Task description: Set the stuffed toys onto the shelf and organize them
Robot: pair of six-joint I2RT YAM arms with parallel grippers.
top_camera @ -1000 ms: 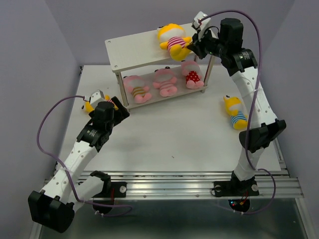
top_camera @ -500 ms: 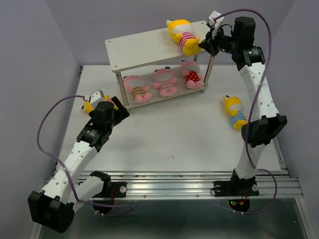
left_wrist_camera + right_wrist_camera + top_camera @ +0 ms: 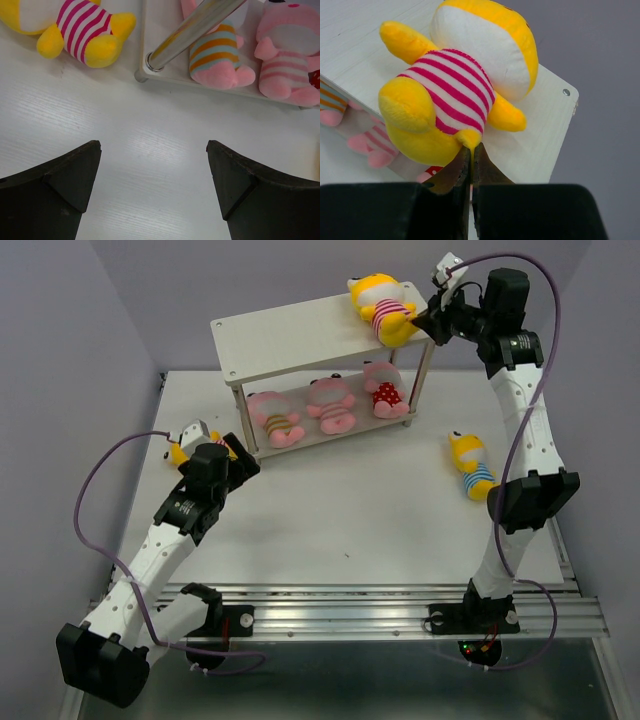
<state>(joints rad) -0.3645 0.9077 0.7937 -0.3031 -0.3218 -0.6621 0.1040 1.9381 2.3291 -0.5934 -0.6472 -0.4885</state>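
Right gripper (image 3: 471, 149), clenched on the pink-striped yellow toy (image 3: 385, 308) by one foot, has dragged it rightward to the far-right corner of the shelf (image 3: 280, 335) top board. Placement looks nearly done. Left gripper (image 3: 154, 165) hangs spread, holding nothing.

shelf top (image 3: 290, 325): one toy (image 3: 385, 308), right end | lower board (image 3: 335, 437): three toys (image 3: 330, 405) | table (image 3: 350, 510): left toy (image 3: 180, 452), right toy (image 3: 472, 466)

Stuffed toys: six.
- Yellow, three: first yellow toy (image 3: 385, 308) at the tips of the right gripper (image 3: 471, 150); second yellow toy (image 3: 80, 30) ahead-left of the left gripper (image 3: 154, 147); third yellow toy (image 3: 473, 466) well apart from both.
- Pink, three, ahead-right of the left gripper: left pink toy (image 3: 272, 418), middle pink toy (image 3: 332, 405), dotted pink toy (image 3: 384, 392).
- Shirts: striped, five; dotted, one.

Shelf (image 3: 280, 335): one. Boards: two.
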